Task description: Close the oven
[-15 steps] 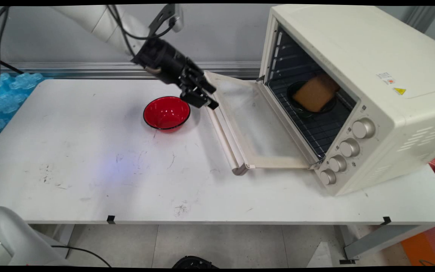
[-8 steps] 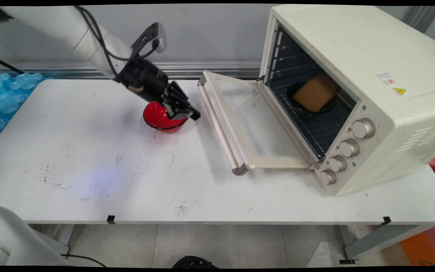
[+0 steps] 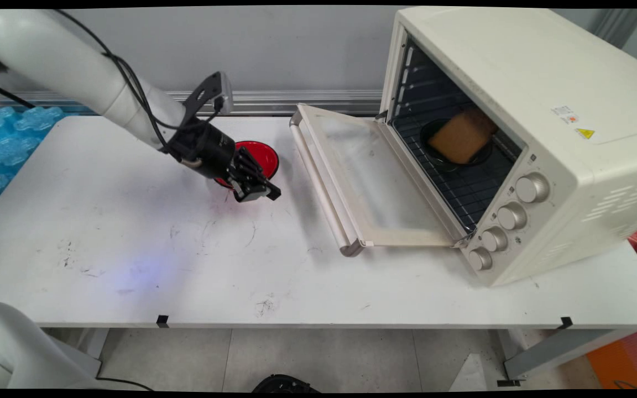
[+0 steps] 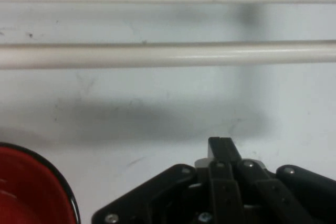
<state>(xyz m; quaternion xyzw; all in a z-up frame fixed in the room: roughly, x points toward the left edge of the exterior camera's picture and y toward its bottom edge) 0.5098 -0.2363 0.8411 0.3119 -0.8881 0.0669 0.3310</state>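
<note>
We see the gripper low over the table, fingers pressed together with nothing between them. In the hand view the gripper shows as one black tip above the linkage.

Red bowl sits on the table just behind the gripper, at its 12 o'clock in the main view; the gripper body covers the bowl's near-left part. We cannot tell if they touch. In the hand view the red bowl is at the gripper's 9 o'clock, black rim showing, cut by the frame's lower left corner.

Toaster oven is at 3 o'clock from the gripper, on the right half of the table. Its door is dropped open, lying nearly flat, with the door handle on the edge toward the gripper, near but apart. In the hand view that door handle runs as a pale bar across 12 o'clock.

Inside the oven, on the wire rack, we see a dark dish with a brown slab in it.
</note>
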